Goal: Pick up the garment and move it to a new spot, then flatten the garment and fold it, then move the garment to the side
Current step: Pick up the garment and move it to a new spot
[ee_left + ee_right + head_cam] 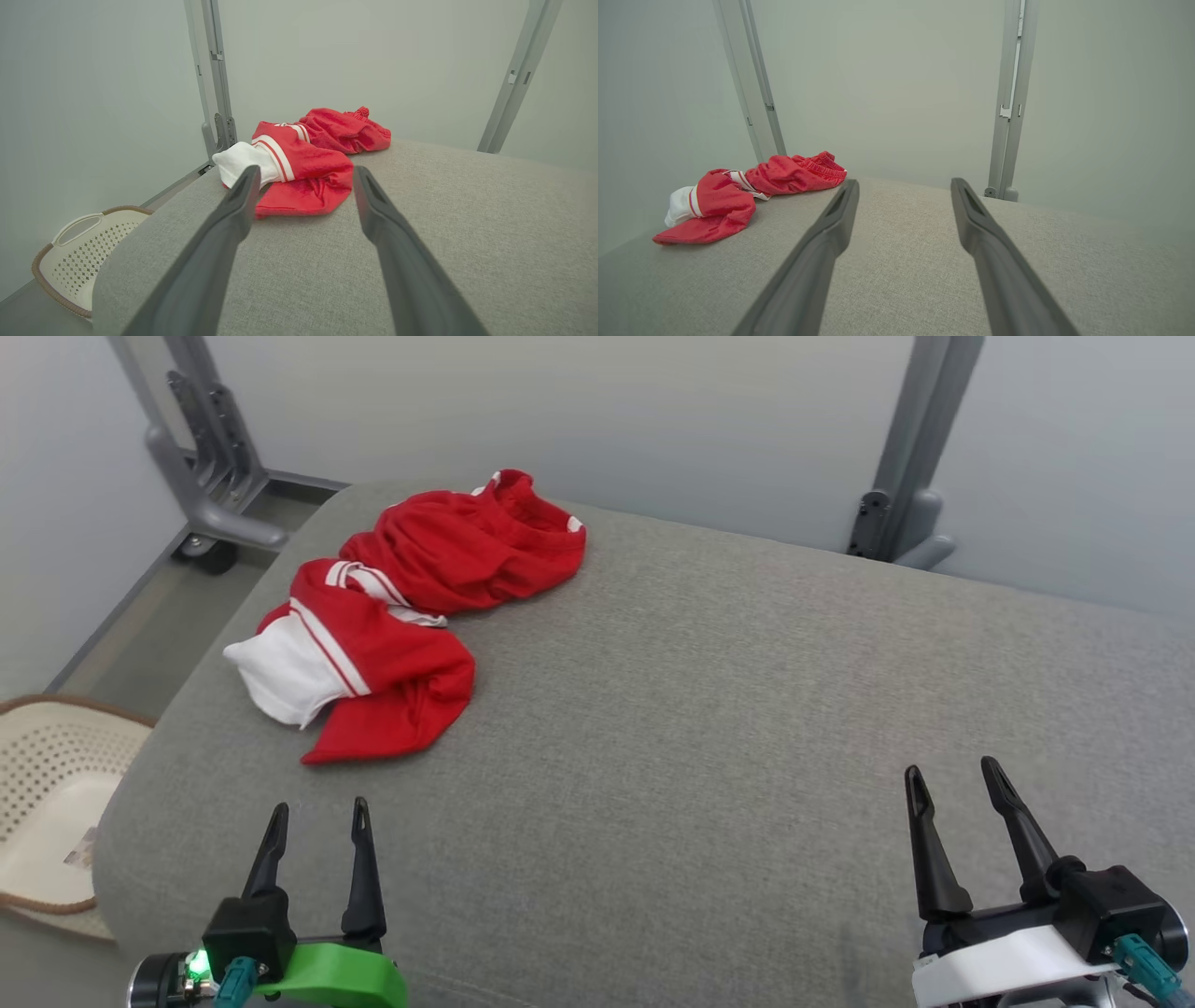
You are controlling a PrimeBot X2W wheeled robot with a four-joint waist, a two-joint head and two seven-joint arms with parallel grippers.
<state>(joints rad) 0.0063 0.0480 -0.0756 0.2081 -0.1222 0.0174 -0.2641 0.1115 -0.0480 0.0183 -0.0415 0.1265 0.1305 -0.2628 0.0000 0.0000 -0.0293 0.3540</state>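
A red garment (411,607) with white stripes and a white end lies crumpled at the far left of the grey cushioned table (709,709). My left gripper (319,814) hovers open near the front left edge, a short way in front of the garment, nothing between its fingers. In the left wrist view the garment (303,163) lies just ahead of that gripper (306,175). My right gripper (952,775) stands open at the front right, far from the cloth. In the right wrist view the garment (733,198) sits off to the left of the gripper (903,186).
A cream perforated basket (47,793) with a brown rim sits on the floor beside the table's left edge. Grey metal frame posts (896,476) with a wheeled foot (210,509) stand behind the table against pale walls.
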